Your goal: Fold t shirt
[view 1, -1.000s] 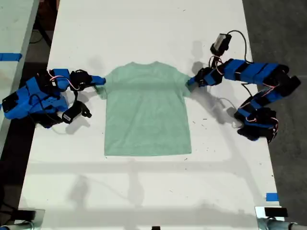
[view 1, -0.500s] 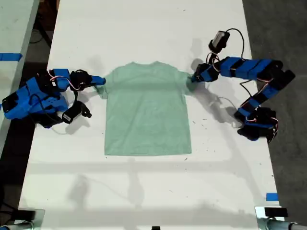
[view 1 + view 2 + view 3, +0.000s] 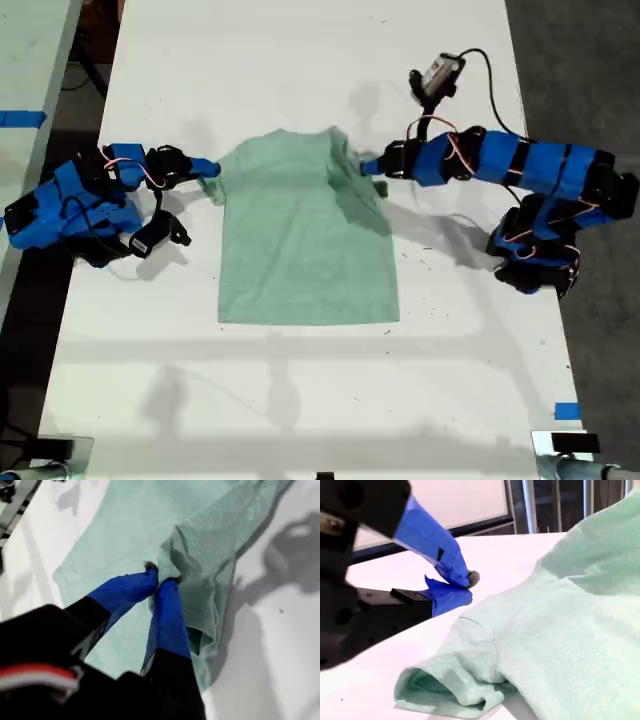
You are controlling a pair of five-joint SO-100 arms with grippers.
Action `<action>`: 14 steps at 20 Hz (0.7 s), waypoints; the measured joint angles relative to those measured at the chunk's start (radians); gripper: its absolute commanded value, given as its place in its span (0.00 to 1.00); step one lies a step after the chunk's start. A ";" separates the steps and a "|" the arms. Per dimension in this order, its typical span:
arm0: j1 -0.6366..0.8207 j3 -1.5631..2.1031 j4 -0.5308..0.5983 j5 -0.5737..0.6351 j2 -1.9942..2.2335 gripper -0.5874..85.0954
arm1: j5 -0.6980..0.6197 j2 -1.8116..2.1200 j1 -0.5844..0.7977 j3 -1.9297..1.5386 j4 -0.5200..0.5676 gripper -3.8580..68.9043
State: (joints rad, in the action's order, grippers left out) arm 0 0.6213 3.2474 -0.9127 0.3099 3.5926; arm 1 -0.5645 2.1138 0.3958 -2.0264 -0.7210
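Note:
The pale mint-green t shirt (image 3: 300,240) lies flat on the white table (image 3: 300,60), with its neck toward the far edge. My first gripper (image 3: 368,166) comes in from the exterior view's right and is shut on the sleeve on that side. The first wrist view shows its blue fingers (image 3: 170,615) pinching a bunched fold of the t shirt (image 3: 125,525), held up over the shirt's body. My second gripper (image 3: 207,168) rests at the sleeve on the exterior view's left. Its tips (image 3: 462,587) are shut on nothing, just beside that sleeve (image 3: 455,680), which lies on the table.
A small camera on a black cable (image 3: 437,72) rises above the first arm. Blue tape marks (image 3: 566,411) sit near the table's front corner on the exterior view's right. A second table with blue tape (image 3: 20,118) stands at the exterior view's left, and dark floor flanks both sides.
My first gripper has lifted its sleeve and carried it toward the exterior view's left, over the shirt's shoulder. The second arm has not moved.

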 measured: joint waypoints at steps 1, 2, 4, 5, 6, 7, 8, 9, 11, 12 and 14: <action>0.000 0.000 0.000 0.000 0.000 0.00 | 0.000 -0.058 -0.057 0.025 0.040 0.08; 0.000 0.000 0.000 0.000 0.000 0.00 | 0.000 -0.129 -0.104 0.054 0.066 0.08; 0.000 0.000 0.000 0.000 0.000 0.00 | 0.000 -0.324 -0.173 0.161 0.077 0.24; 0.000 0.000 0.000 0.000 0.000 0.00 | 0.000 -0.437 -0.201 0.239 0.060 0.36; 0.000 0.000 0.000 0.000 0.000 0.00 | -0.009 -0.549 -0.225 0.337 0.009 0.38; 0.000 0.000 0.000 0.000 0.000 0.00 | -0.026 -0.646 -0.244 0.451 -0.067 0.37; 0.000 0.000 0.000 0.000 0.000 0.00 | -0.040 -0.684 -0.258 0.549 -0.161 0.37; 0.000 0.000 0.000 0.000 0.000 0.00 | -0.049 -0.675 -0.262 0.597 -0.229 0.37; 0.000 0.000 0.000 0.000 0.000 0.00 | -0.058 -0.588 -0.241 0.594 -0.296 0.32; 0.000 0.000 0.000 0.000 0.000 0.00 | -0.058 -0.500 -0.216 0.535 -0.299 0.23; 0.000 0.000 0.000 0.000 0.000 0.00 | -0.055 -0.262 -0.167 0.341 -0.290 0.05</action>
State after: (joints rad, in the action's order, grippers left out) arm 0 0.6213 3.2474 -0.9127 0.3099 3.5926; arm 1 -0.6197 1.8515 0.2286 -1.6858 -1.0109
